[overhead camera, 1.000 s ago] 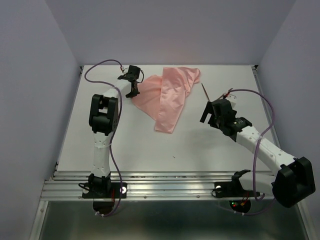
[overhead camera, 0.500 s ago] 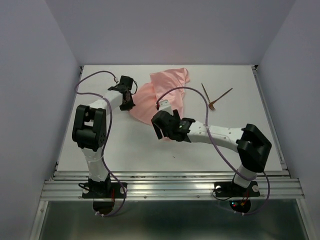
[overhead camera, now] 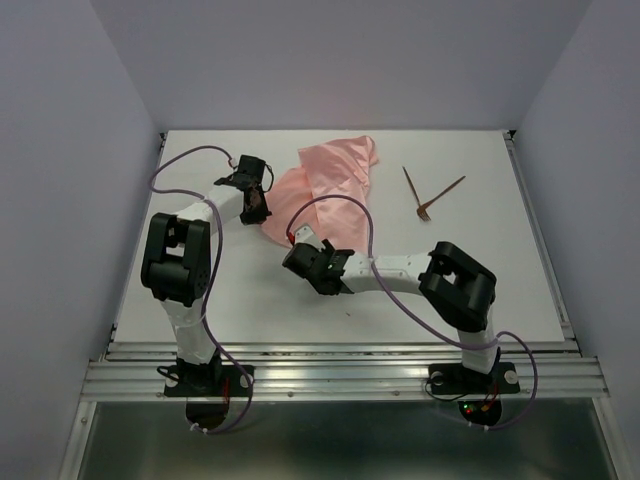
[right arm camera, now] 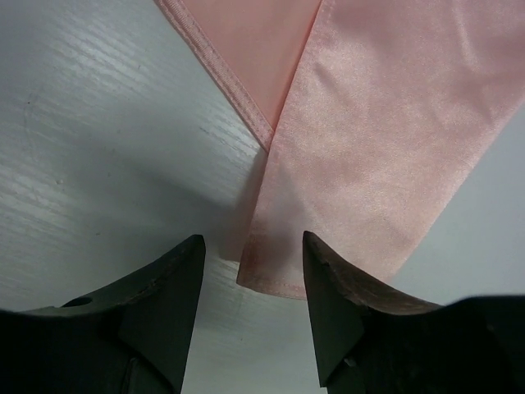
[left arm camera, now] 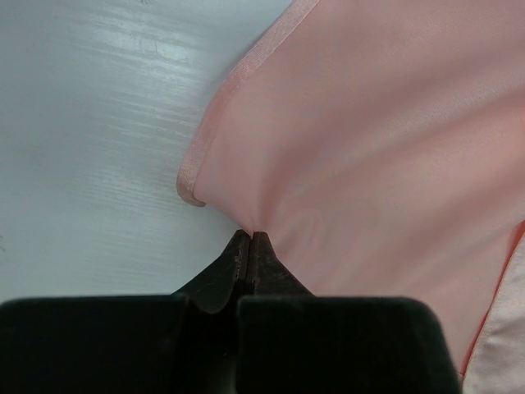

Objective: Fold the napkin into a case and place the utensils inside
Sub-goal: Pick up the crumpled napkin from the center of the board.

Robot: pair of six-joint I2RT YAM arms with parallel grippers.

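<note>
The salmon-pink napkin (overhead camera: 335,170) lies loosely folded and creased at the back middle of the table. My left gripper (overhead camera: 256,206) is shut on its left edge; in the left wrist view the jaws (left arm camera: 248,238) pinch the cloth (left arm camera: 369,148) next to a hemmed corner. My right gripper (overhead camera: 322,272) is open, low over the napkin's near corner. In the right wrist view the corner (right arm camera: 275,275) lies between the open fingers (right arm camera: 252,246), without touching them. The two reddish-brown utensils (overhead camera: 410,183), one of them with a forked tip (overhead camera: 427,212), lie crossed at the back right. No folded case is in view.
White walls close off the table at the back and both sides. A metal rail (overhead camera: 330,365) runs along the near edge by the arm bases. Purple cables (overhead camera: 190,155) loop over both arms.
My right arm has swung left from beside the utensils to the napkin's near corner. My left gripper has drawn back slightly, and the napkin has shifted and bunched with it.
</note>
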